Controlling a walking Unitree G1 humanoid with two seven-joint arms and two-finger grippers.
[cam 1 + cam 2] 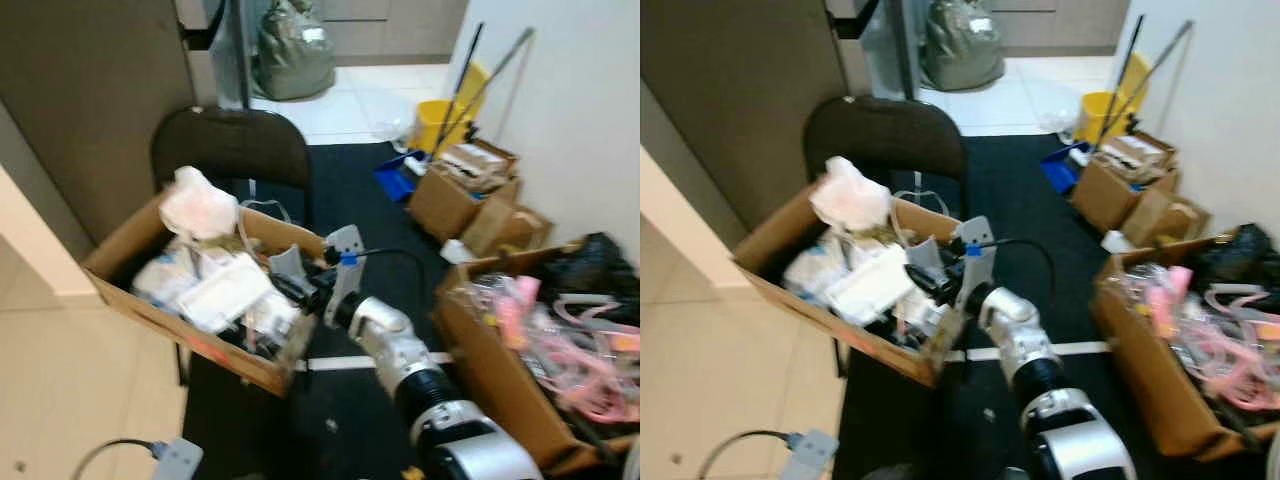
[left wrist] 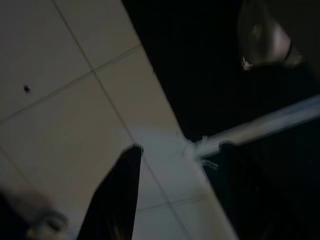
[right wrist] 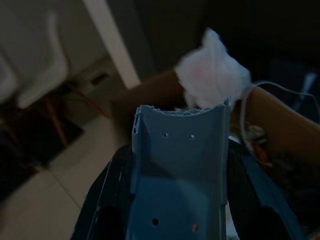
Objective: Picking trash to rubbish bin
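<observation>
1. Right wrist view showed the right hand (image 3: 175, 200) clenched on a grey-blue curved plastic channel piece (image 3: 180, 165), one black finger on each side of it.
2. That plastic piece ran lengthwise along the fingers, its open trough facing the camera and its far end pointing at a crumpled white plastic bag (image 3: 212, 75).
3. From the head views, the right hand (image 1: 290, 285) hung over the near corner of an open brown cardboard box (image 1: 130, 245) that sat on a black chair (image 1: 235, 145).
4. White bags and a flat white foam tray (image 1: 225, 290) lay piled inside the box, just beside the held piece.
5. A thin grey cable (image 1: 255, 210) looped over the box's far rim.
6. To the robot's right stood a second cardboard box of pink plastic scraps (image 1: 560, 340); further back were smaller boxes and a yellow mop bucket (image 1: 440, 120).
7. In the left wrist view the left hand (image 2: 175, 195) hung released above pale floor tiles (image 2: 65, 100) and a black mat.
</observation>
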